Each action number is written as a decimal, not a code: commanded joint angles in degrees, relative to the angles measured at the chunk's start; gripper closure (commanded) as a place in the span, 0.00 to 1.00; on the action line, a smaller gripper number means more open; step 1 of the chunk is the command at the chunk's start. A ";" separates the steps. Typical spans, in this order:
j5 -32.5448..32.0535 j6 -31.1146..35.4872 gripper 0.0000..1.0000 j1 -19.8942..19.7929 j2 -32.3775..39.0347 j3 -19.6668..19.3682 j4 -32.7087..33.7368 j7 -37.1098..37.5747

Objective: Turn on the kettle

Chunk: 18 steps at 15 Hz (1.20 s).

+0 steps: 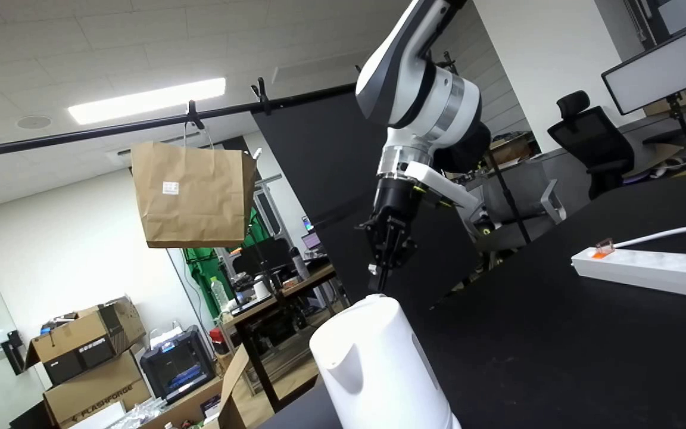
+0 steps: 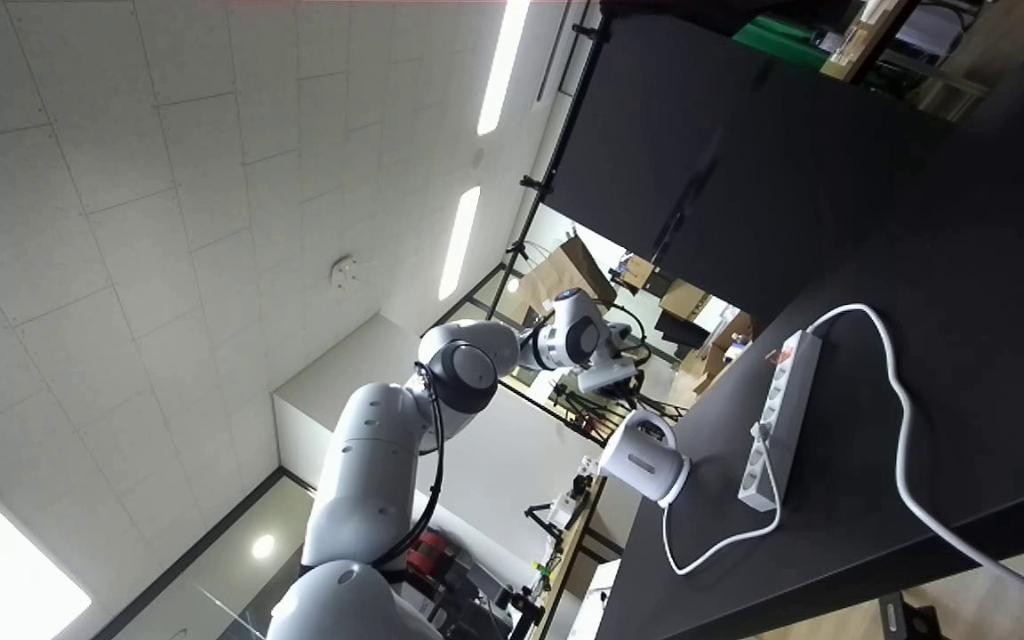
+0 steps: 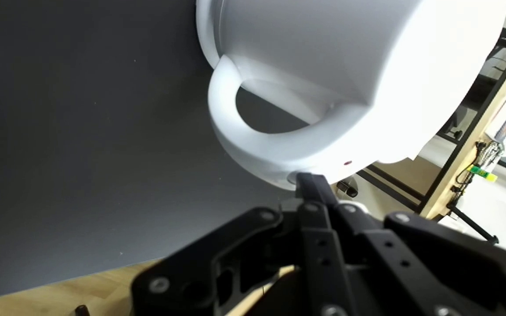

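Here, kettle (image 1: 373, 369): white, upright on the bench (image 1: 527, 345), seemingly near an edge. A sideways push instead of a press might slide or tip it. Lower part cut off by the frame in an exterior view; contents not shown.
Handle (image 3: 257, 140): closed loop, rounded outside. If set off-centre, the fingertips (image 3: 310, 186) would likely skid from the curve.
Grey spot (image 3: 291, 177): high on the handle, perhaps the switch. A press landing beside it, through poor aim, would leave the kettle off. Partly covered by the fingertips in the wrist view; which way it works, cannot tell.
Red spot (image 3: 347, 163): just beside, possibly a lamp; too small to tell whether lit.
Jaws: drawn together, nothing seen between them. At the grey spot; touching or just short, cannot tell. Too low a reach, from misjudged height, could drive hard into the handle and rock the kettle. Lost against dark clutter (image 2: 588, 409) in an exterior view.
Cord (image 2: 725, 542): kettle to power strip (image 1: 646, 279). Should the kettle shift, the cord may tug the plug (image 2: 760, 430).
Power strip: on the bench, apart from the kettle; runs out of frame in an exterior view. Whether live, not shown.
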 commanded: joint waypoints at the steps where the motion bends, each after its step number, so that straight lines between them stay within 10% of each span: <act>1: -0.66 -0.55 1.00 0.42 2.59 0.85 4.31 -0.87; 18: -3.03 -0.89 1.00 0.97 5.43 0.28 7.57 -0.96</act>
